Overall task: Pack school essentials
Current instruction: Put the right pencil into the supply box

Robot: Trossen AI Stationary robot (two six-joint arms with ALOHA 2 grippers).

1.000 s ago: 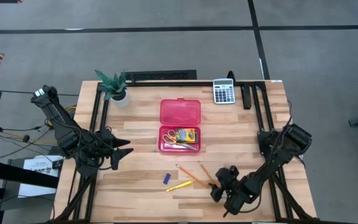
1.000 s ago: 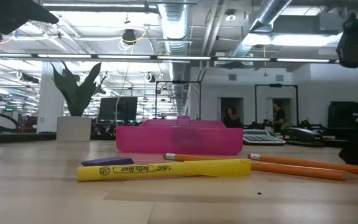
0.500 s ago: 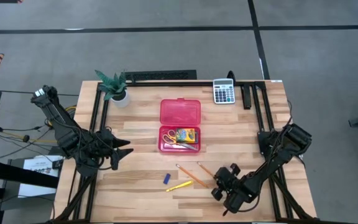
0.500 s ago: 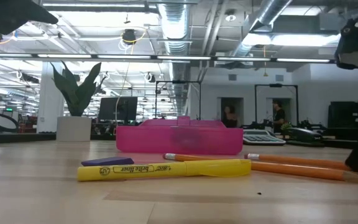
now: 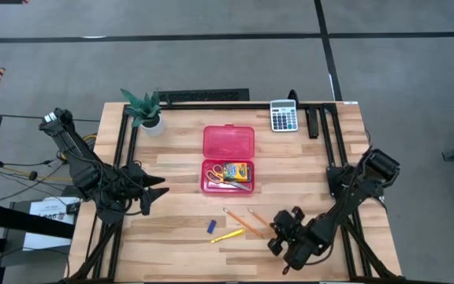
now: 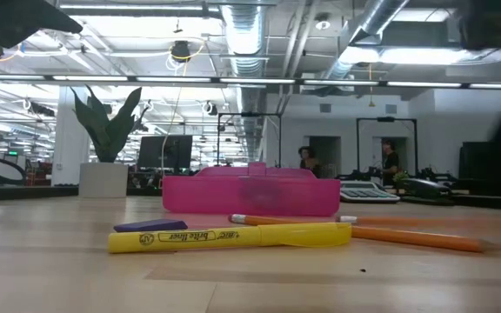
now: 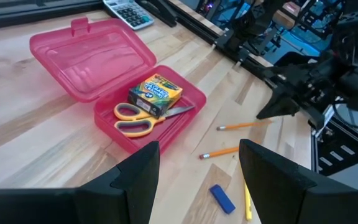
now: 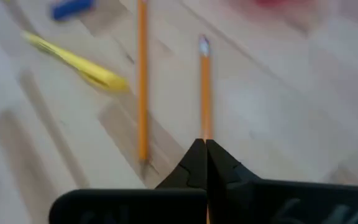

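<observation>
The open pink case [image 5: 227, 144] lies mid-table with the yellow-handled scissors [image 7: 132, 118] and the crayon box [image 7: 156, 93] in its near half. In front of it lie a blue eraser [image 5: 210, 226], a yellow stick [image 5: 227, 235] and an orange pencil [image 5: 243, 223]. My right gripper [image 5: 277, 230] is shut on a second orange pencil [image 8: 205, 87] at the near right. My left gripper [image 5: 152, 193] hangs open over the table's left side, holding nothing. My right gripper pinches the pencil's pointed end [image 8: 206, 132] between its two fingertips. The fingers come slanting down from the table's near right and lie in line with the pencil, which runs straight ahead to its eraser end [image 8: 204, 42]. Whether the pencil is clear of the table I cannot tell.
A grey calculator [image 5: 284, 116] sits at the far right and a small potted plant [image 5: 144, 110] at the far left. Black frame rails [image 5: 333, 142] run along both sides of the table. Bare wood lies between the case and my left gripper.
My right gripper has gone up from the table top at the near right. In the low view the farther pencil's right part, which lay along the table, no longer shows there. The other pencil, the yellow stick and the eraser have stayed where they were.
</observation>
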